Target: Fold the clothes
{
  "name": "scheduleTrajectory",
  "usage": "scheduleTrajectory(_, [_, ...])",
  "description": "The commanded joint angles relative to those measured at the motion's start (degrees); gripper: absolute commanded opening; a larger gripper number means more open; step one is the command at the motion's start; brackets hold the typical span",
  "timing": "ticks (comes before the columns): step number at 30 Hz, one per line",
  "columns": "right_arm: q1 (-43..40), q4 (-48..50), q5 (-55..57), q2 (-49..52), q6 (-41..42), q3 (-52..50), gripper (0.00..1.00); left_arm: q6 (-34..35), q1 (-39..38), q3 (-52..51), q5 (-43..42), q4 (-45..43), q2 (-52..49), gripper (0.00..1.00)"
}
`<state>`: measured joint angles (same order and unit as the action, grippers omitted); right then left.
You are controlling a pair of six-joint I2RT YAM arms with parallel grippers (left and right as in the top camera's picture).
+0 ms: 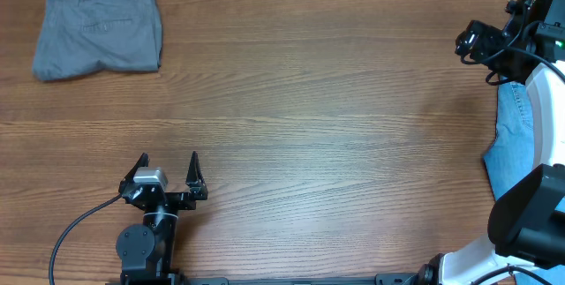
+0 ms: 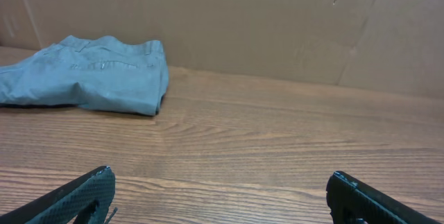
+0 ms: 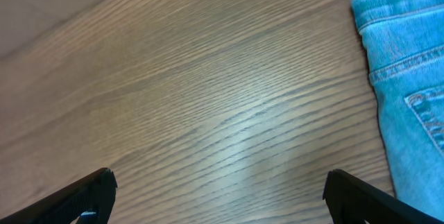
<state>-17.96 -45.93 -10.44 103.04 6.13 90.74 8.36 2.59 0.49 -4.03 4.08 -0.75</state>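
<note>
you had the left hand and right hand both spread wide and holding nothing, light blue jeans at the right edge of the table, partly under the right arm, grey trousers far-left.

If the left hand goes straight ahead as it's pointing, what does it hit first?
The left hand likely crosses bare table to the cardboard wall; the grey trousers sit just left of its path, maybe close enough to brush.
</note>
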Motion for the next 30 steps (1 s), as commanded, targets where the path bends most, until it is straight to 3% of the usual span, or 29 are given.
scheduleTrajectory(1, [-0.13, -1.18, 4.59, -0.09, 8.72, 0.94, 1.00, -0.63, -0.48, -0.22, -0.42, 0.00, 0.50, 1.00])
scheduleTrajectory(7, [-2.16, -3.61, 21.46, 0.59, 19.28, 1.05, 0.95, -0.63, -0.48, -0.22, -0.42, 0.00, 0.50, 1.00])
scheduleTrajectory(23, [-3.87, 17.16, 23.54, 16.48, 21.24, 1.05, 0.92, -0.63, -0.48, -0.22, -0.42, 0.00, 0.50, 1.00])
scheduleTrajectory(30, [-4.63, 20.94, 26.40, 22.21, 20.92, 1.05, 0.89, -0.63, -0.48, -0.22, -0.44, 0.00, 0.50, 1.00])
